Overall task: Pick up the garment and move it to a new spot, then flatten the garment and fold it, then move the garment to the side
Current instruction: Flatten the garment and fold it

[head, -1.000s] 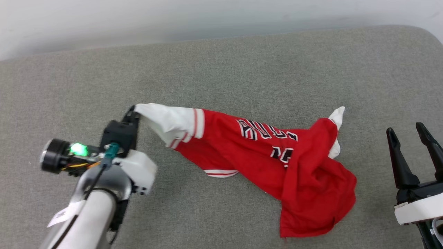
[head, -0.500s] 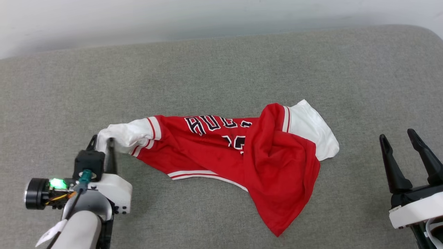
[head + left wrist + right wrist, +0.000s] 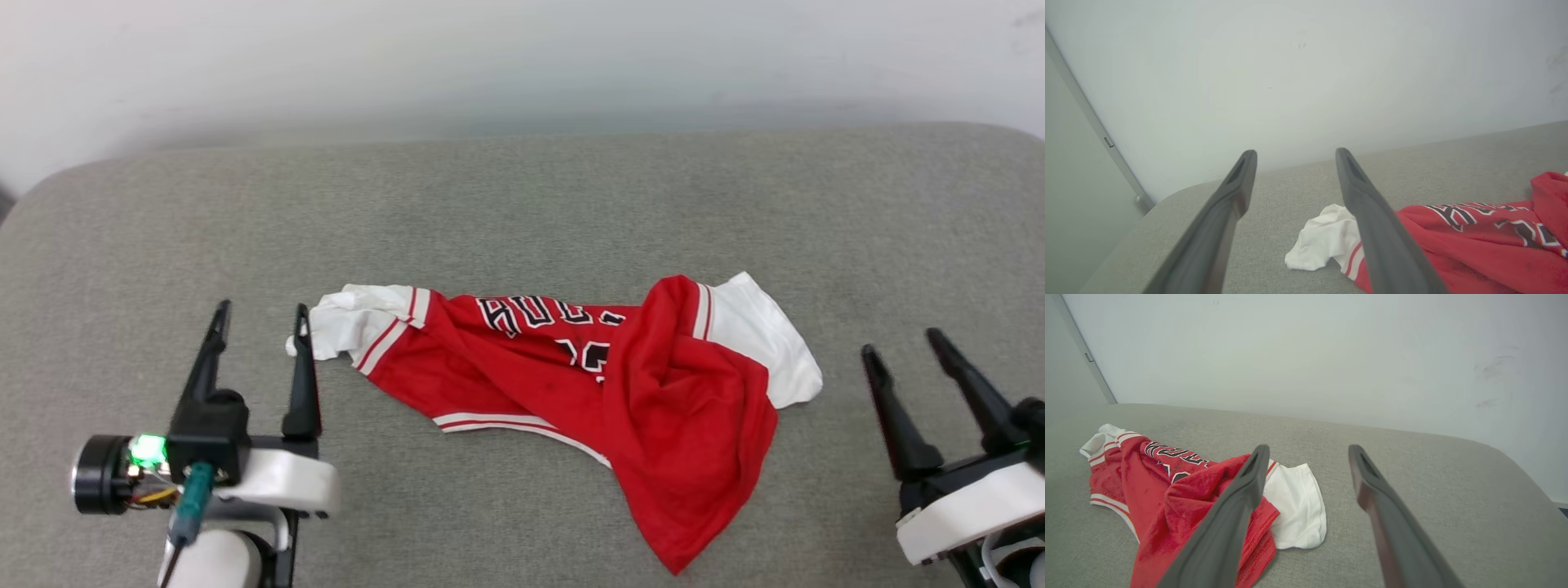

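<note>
Obs: the left gripper (image 3: 262, 309) has let go. A second ago it was pinched on the white sleeve (image 3: 359, 322), hauling it toward the robot's left. Half a second ago the fingers were only starting to part at the cuff. Now they stand wide apart with nothing between them. The inner fingertip is just beside the cuff; touching or just clear, cannot tell from the head view. The left wrist view confirms a bare gap, with the sleeve lying on the surface beyond one finger.

Right gripper (image 3: 900, 341): spread wide, empty, well apart from the cloth at the robot's right. Same as a second ago.

The red jersey (image 3: 588, 384) lies on the grey cushion (image 3: 522, 204), roughly mid-surface, stretched left to right. It is not flat: a red flap (image 3: 694, 408) is thrown over the right half of the chest, hiding part of the black lettering (image 3: 539, 314). The second sleeve (image 3: 759, 335) sticks out at the right. The head camera has also tilted, so some of the apparent shift belongs to the view.

Reading: the relocation step looks done — the garment has been dropped at its new spot. Flattening is next, and probably means peeling the flap back with a gripper on each side. Folding and the move aside are not begun.
</note>
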Tool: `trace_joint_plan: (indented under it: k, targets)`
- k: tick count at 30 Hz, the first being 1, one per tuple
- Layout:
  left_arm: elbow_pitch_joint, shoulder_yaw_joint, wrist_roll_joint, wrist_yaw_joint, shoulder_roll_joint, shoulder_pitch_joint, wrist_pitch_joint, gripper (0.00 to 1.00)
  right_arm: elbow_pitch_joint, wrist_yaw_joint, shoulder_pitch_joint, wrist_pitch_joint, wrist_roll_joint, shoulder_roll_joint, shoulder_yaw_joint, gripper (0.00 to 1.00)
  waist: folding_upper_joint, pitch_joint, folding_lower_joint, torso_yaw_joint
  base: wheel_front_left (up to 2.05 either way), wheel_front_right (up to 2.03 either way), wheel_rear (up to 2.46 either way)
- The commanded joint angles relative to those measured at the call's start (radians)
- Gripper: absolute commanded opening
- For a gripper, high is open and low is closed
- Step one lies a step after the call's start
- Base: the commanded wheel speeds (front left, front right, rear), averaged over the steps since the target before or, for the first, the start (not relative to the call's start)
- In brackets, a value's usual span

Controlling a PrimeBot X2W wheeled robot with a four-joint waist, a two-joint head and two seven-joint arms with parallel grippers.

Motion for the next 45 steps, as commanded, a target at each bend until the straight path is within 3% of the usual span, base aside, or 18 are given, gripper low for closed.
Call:
trace_joint_plan:
  k: [1,5,8,13,17,23,30,31,32,38,45]
  targets:
    - [-0.033,-0.007,0.011,-0.005,-0.005,0.027,-0.005,1.0,-0.019,0.0,0.009,0.018,0.007,-0.012,0.02,1.0,0.0,-0.009,0.0001,0.016,0.0,0.0,0.0]
    - [-0.134,-0.038,0.044,-0.022,-0.023,0.066,-0.008,1.0,-0.075,0.0,0.015,0.114,0.043,-0.057,0.075,1.0,0.0,-0.008,0.0001,0.051,0.0,0.0,0.0]
    - [-0.17,-0.059,0.061,-0.031,-0.041,0.085,-0.008,1.0,-0.121,0.0,0.011,0.247,0.076,-0.112,0.149,1.0,0.0,-0.002,0.0001,0.078,0.0,0.0,0.0]
    - [-0.17,-0.082,0.072,-0.053,-0.07,0.091,-0.007,1.0,-0.178,0.0,-0.025,0.495,0.147,-0.189,0.288,1.0,0.0,0.016,0.0001,0.123,0.0,0.0,0.0]
    - [-0.153,-0.077,0.069,-0.068,-0.087,0.078,-0.007,1.0,-0.162,0.0,-0.067,0.638,0.139,-0.233,0.386,1.0,0.0,0.038,0.0001,0.158,0.0,0.0,0.0]
    - [-0.142,-0.076,0.081,-0.091,-0.11,0.061,-0.007,1.0,-0.059,0.0,-0.117,0.733,0.138,-0.234,0.468,1.0,0.0,0.077,0.0001,0.207,0.0,0.0,0.0]
    - [-0.129,-0.072,0.097,-0.112,-0.139,0.047,-0.007,1.0,0.101,-0.001,-0.13,0.725,0.133,-0.227,0.551,1.0,0.0,0.109,0.0001,0.246,0.0,0.0,0.0]
    - [-0.127,-0.07,0.099,-0.113,-0.142,0.047,-0.007,1.0,0.119,-0.001,-0.128,0.725,0.133,-0.23,0.569,0.4,0.0,0.108,0.0001,0.248,0.0,0.0,0.0]
    - [-0.124,-0.068,0.102,-0.117,-0.145,0.047,-0.007,1.0,0.128,-0.001,-0.127,0.721,0.135,-0.232,0.584,0.0,0.0,0.107,0.0001,0.249,0.0,0.0,0.0]
    - [-0.113,-0.04,0.104,-0.127,-0.154,0.065,-0.007,1.0,0.063,0.0,-0.167,0.658,0.182,-0.258,0.563,0.0,0.0,0.07,0.0001,0.221,0.0,0.0,0.0]
    - [-0.116,-0.02,0.113,-0.146,-0.165,0.086,-0.007,1.0,-0.146,0.0,-0.254,0.644,0.218,-0.314,0.393,0.0,0.0,0.033,0.0001,0.192,0.0,0.0,0.0]
